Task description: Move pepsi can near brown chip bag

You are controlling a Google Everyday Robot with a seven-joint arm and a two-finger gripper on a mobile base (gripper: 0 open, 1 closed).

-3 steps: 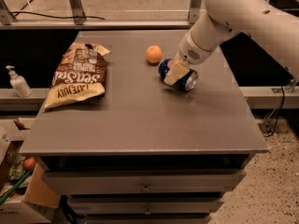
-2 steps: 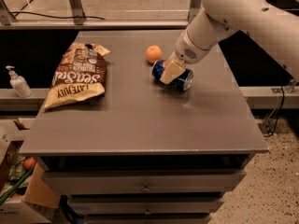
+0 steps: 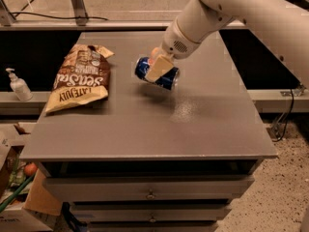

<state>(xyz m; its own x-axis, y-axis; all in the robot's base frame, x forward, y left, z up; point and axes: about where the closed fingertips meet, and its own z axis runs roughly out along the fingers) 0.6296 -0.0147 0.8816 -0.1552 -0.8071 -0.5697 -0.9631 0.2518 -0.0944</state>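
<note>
Jaws: clamped on the can; one tan finger (image 3: 158, 67) across its side, the other hidden behind it.
Gripper (image 3: 157, 71): over the middle of the table (image 3: 193, 120), right of the bag.
Can (image 3: 170, 79): held on its side, one end toward the bag; shadow beneath, so judged clear of the top rather than resting on it.
Arm (image 3: 231, 13): white, reaching in from the upper right, above the table's far right part.
Bag (image 3: 81, 75): flat on the left part of the table, yellow band toward the front; apart from the can, bare top between them.
Step in hand: carry leg, judged; set-down beside the bag not yet done.
Doing it well: level travel left, low but off the surface; stop short of the bag's right edge; lower until the can bears on the top before any release; a can on its side likely to roll, so best let go gently, with its ends not facing an edge.
Edges: bag close to the left edge, its band well back from the front-left corner; no space for the can on that side.
Open room: bare strip right of the bag, and wide bare top toward the front.
Orange (image 3: 155, 51): a sliver showing behind the wrist, out of the path.
Bottle (image 3: 17, 85): on the ledge left of the table, clear of the work.
</note>
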